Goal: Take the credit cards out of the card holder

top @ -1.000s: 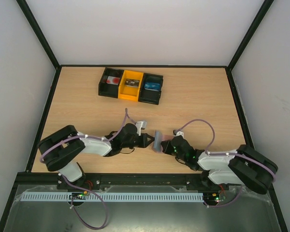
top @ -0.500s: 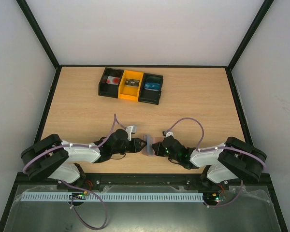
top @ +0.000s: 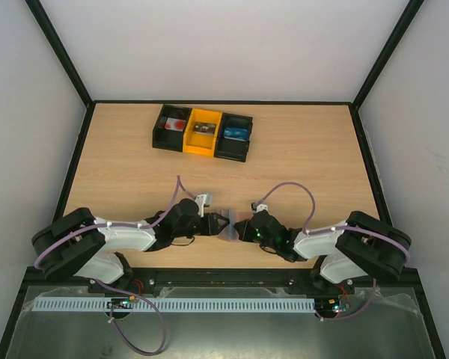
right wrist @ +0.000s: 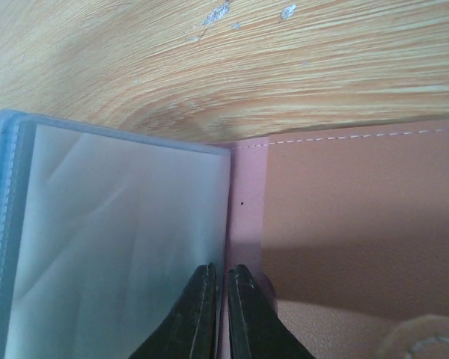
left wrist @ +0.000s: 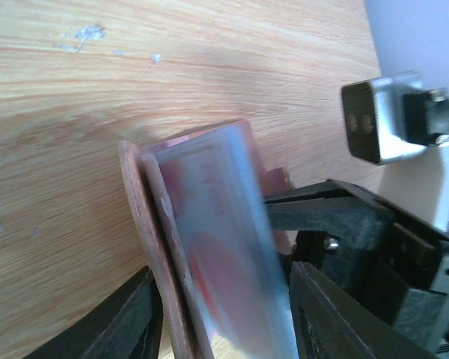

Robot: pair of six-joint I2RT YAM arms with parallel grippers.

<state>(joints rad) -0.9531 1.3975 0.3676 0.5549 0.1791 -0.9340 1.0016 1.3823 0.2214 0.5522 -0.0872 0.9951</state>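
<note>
Since the earlier frame both arms have moved sideways, and the card holder [top: 227, 226] has gone with them, a little toward 9 o'clock. It lies open, with its pockets standing up, at the 6 o'clock side of the table [top: 307, 149], between the two grippers. Its reddish cover shows through the grey-blue pocket [right wrist: 112, 247].

The left gripper [top: 220, 223], at 9 o'clock of the holder, was closed before. Now its fingers [left wrist: 131, 321] stand apart, one on each side of the holder. The right gripper [top: 238, 227], at 3 o'clock, has its jaws almost together, pinched on the holder at the pocket's edge, as before. The row of black and orange bins [top: 202, 132] at 12 o'clock is not moved.
</note>
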